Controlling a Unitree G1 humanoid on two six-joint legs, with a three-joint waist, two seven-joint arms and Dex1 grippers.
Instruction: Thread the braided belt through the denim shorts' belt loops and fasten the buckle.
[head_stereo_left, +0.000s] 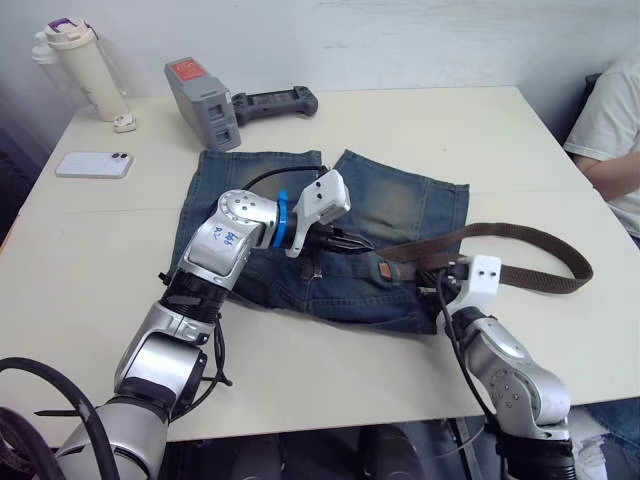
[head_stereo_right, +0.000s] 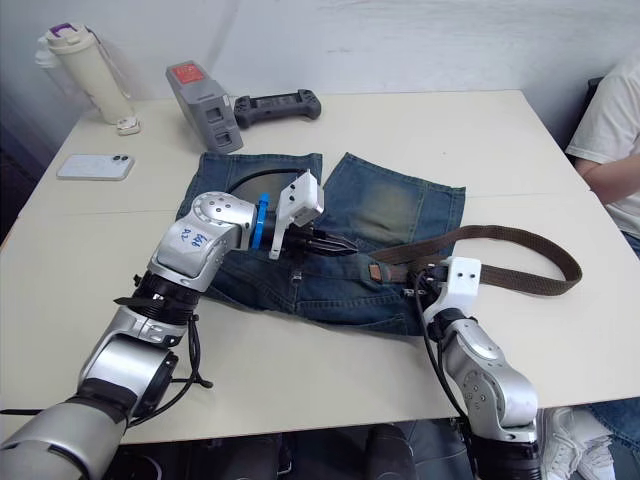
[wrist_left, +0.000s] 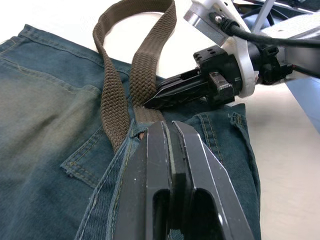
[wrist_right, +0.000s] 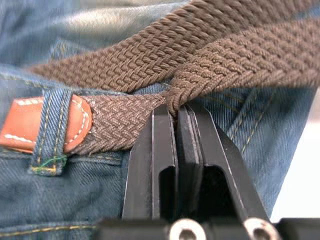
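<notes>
At table's middle, right gripper (wrist_right: 177, 107) pinches the braided belt (wrist_right: 200, 70) closed; its tan tip sits under a belt loop (wrist_right: 50, 132). Left gripper (wrist_left: 167, 127) shut, apparently empty, over denim shorts (head_stereo_left: 400, 205). Farther back: bottles (head_stereo_left: 80, 65).

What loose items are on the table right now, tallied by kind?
Braided belt: 1
Denim shorts: 1
Phone: 1
Bottle: 2
Grey battery pack: 1
Black handheld controller: 1
Small white item: 1
Total: 8

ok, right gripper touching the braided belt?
Touching. The right wrist view shows the right gripper shut on a fold of the braided belt.
</notes>
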